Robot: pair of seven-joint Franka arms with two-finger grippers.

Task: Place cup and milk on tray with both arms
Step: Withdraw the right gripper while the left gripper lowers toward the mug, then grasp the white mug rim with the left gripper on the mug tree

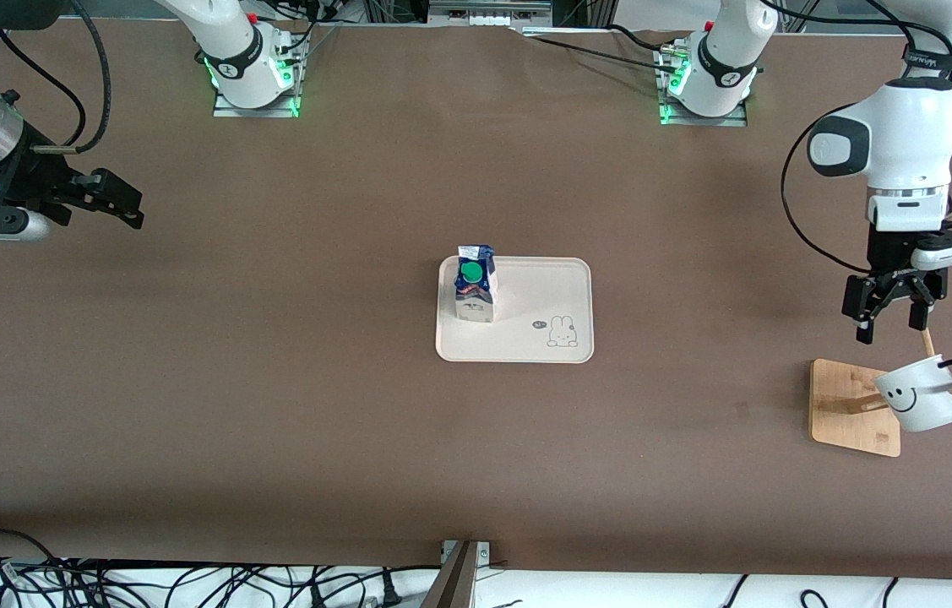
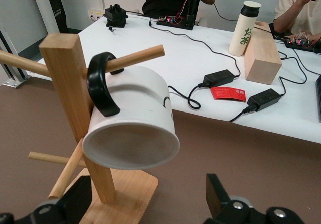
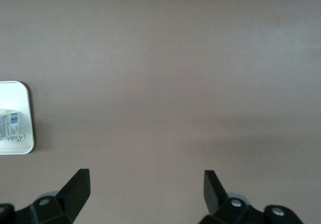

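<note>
The milk (image 1: 476,292), a blue and white carton with a green cap, stands upright on the cream tray (image 1: 530,295) at the table's middle, on the half toward the right arm's end. The white cup (image 1: 923,393) with a smiley face hangs by its black handle on a peg of the wooden rack (image 1: 851,407), tilted, at the left arm's end of the table. My left gripper (image 1: 891,329) hovers open just above the rack. Its wrist view shows the cup (image 2: 135,118) facing the empty open gripper (image 2: 150,204). My right gripper (image 1: 131,205) waits open over bare table; its view shows the gripper (image 3: 145,189), the tray's corner (image 3: 15,146) and the milk (image 3: 9,123).
The rack's post (image 2: 70,93) and spare pegs stick out around the cup. Cables (image 1: 188,583) lie along the table's edge nearest the front camera. In the left wrist view a white side table (image 2: 200,58) holds a bottle, a wooden block and power adapters.
</note>
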